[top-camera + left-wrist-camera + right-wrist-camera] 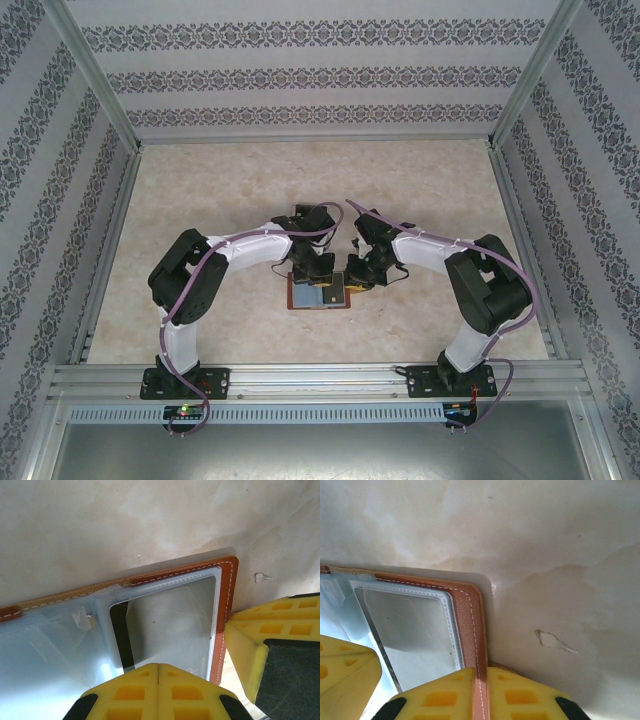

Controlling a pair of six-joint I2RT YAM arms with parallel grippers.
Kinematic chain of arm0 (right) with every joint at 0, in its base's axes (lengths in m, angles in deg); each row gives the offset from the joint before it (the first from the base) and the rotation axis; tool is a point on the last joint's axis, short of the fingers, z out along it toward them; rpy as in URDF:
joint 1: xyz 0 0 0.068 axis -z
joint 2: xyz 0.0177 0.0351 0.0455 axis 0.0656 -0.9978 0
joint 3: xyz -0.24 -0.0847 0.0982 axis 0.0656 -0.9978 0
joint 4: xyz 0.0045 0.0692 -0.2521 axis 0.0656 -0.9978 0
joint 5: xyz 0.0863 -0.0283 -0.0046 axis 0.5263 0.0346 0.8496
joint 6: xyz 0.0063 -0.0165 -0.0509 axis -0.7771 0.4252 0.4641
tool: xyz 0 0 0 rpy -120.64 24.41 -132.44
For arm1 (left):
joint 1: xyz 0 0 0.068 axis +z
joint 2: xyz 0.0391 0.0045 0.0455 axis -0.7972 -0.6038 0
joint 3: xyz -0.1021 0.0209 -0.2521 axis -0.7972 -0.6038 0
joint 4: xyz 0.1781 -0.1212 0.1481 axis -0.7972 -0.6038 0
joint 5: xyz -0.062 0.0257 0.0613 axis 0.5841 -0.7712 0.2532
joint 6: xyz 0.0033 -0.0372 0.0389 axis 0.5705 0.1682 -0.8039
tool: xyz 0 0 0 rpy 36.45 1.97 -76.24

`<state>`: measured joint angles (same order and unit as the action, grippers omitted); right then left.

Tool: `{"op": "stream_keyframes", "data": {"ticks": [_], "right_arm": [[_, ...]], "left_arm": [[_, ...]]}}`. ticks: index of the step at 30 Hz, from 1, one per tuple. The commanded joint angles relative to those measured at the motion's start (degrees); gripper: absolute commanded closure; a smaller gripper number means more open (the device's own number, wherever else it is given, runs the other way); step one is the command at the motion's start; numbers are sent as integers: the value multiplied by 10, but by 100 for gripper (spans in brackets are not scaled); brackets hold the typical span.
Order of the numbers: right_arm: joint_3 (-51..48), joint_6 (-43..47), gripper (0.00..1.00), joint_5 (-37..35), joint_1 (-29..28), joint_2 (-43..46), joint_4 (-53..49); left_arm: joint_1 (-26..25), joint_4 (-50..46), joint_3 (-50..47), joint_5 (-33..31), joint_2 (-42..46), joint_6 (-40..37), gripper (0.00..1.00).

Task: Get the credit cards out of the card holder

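Mottled beige table (pixel 200 190), and the card holder (pixel 318 293) lay open at its middle. Down on its clear pocket (pixel 60 650) sat the left gripper (pixel 158 669), pads together, while the right gripper (pixel 481 674) hung part open over the brown leather edge. Those credit cards (pixel 167 625) looked thin, stiff and slick, so best nipped by an exposed edge.

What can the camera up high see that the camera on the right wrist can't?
From up high: both whole arms, the left arm and the right arm, plus the patterned walls around them. From the right wrist: the white stitching along the card holder edge, a credit card in a clear pocket, and the right gripper part open over that brown edge. Both: the card holder lying open on the pale table.
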<state>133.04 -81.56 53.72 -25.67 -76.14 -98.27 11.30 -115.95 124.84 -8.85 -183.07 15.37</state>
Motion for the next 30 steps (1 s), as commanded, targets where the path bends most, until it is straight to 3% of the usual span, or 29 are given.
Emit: {"op": "stream_keyframes", "data": {"ticks": [1, 8, 15, 30], "right_arm": [[4, -6, 87, 14, -10, 21, 9], [17, -15, 85, 25, -26, -6, 24], [23, -2, 83, -8, -26, -34, -3], [21, 0, 82, -4, -25, -30, -7]], "left_arm": [[-3, -19, 4, -10, -11, -10, 100], [-3, -17, 4, -9, -11, -10, 100], [-3, -25, 2, -18, -11, -13, 100], [-3, -60, 4, -54, -24, -20, 97]]}}
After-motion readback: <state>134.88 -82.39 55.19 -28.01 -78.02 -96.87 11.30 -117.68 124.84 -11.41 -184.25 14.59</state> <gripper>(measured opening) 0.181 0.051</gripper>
